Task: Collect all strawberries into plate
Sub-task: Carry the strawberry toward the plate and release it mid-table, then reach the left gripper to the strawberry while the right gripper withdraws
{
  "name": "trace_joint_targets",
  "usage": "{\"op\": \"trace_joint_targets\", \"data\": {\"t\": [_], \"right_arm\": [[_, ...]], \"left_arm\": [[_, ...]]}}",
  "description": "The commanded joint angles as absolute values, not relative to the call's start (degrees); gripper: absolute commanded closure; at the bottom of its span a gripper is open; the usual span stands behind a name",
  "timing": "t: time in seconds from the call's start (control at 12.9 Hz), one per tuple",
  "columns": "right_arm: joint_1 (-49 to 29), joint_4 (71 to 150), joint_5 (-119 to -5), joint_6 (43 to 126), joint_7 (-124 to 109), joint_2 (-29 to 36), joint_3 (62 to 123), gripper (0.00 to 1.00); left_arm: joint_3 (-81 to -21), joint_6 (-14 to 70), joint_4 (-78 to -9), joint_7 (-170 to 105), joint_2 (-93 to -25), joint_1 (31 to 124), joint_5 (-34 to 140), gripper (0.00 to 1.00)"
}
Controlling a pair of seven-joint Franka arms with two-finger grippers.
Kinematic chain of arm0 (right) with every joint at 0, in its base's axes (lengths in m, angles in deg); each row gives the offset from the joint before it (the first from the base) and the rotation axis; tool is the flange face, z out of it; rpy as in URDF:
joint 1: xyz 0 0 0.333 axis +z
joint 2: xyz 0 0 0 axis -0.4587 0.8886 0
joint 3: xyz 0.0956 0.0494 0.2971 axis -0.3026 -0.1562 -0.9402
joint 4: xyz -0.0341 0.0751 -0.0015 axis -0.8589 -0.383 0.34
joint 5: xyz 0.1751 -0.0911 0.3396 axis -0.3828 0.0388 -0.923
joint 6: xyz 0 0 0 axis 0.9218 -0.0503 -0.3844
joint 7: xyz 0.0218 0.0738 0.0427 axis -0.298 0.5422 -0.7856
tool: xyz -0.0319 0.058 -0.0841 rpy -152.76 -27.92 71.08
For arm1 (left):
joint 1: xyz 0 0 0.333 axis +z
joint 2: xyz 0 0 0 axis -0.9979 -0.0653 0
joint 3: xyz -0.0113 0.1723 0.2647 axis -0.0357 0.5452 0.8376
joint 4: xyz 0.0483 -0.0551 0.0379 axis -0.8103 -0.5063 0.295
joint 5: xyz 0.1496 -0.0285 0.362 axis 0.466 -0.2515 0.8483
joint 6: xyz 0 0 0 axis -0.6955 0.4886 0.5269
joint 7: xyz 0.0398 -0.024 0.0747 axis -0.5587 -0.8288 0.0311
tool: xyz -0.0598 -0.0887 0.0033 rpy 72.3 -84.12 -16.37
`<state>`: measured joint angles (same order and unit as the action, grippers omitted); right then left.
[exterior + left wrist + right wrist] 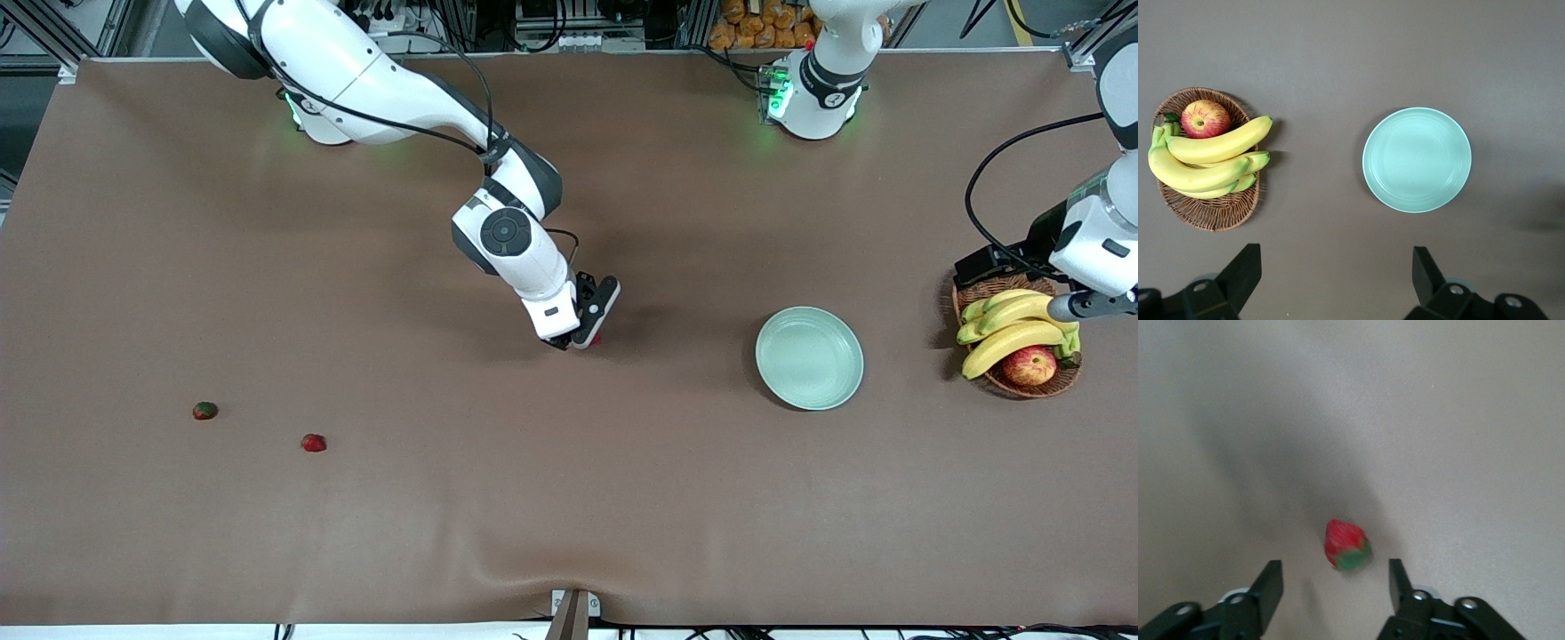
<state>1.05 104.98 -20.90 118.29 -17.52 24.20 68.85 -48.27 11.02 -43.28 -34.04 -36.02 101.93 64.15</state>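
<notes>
Oddly, right gripper (1335,587) has jaws apart w/ one strawberry (1347,545) loose on table just ahead of fingertips, well short of plate (809,357), while left gripper (1336,275) waits open over basket (1016,384).

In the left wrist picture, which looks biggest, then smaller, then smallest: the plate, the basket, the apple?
1. The basket looks biggest.
2. The plate looks smaller.
3. The apple, lying in the basket, looks clearly smallest.
</notes>
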Motion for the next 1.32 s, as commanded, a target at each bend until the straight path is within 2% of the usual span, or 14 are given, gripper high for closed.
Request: {"op": "trace_joint_targets", "data": {"t": [0.0,0.23,0.54,0.7,0.93,1.24], "right_arm": [[0.21,103.81,-20.68,118.33,-17.45,24.13,69.0,0.0],[-4.52,104.25,-20.94,113.69,-17.53,20.45,68.82,0.0],[-16.98,104.34,-20.94,105.86,-17.62,16.05,68.82,0.0],[-22.44,104.34,-20.6,105.4,-17.79,15.43,69.0,0.0],[-29.04,103.64,-19.98,106.28,-17.79,17.0,70.75,0.0],[-29.06,97.94,-16.66,107.51,-21.99,22.79,76.99,0.0]], "left_arm": [[-48.59,12.01,-43.77,-33.68,-36.02,102.43,64.32,0.0],[-48.59,12.01,-44.03,-33.68,-35.93,102.6,64.32,0.0],[-48.68,12.97,-44.03,-34.9,-36.63,101.82,64.32,0.0],[-49.12,13.85,-43.33,-36.92,-37.94,99.98,64.14,0.0],[-49.12,15.25,-41.83,-45.51,-40.93,95.5,64.23,0.0],[-49.21,19.9,-41.57,-60.79,-46.11,88.21,63.8,0.0]]}}
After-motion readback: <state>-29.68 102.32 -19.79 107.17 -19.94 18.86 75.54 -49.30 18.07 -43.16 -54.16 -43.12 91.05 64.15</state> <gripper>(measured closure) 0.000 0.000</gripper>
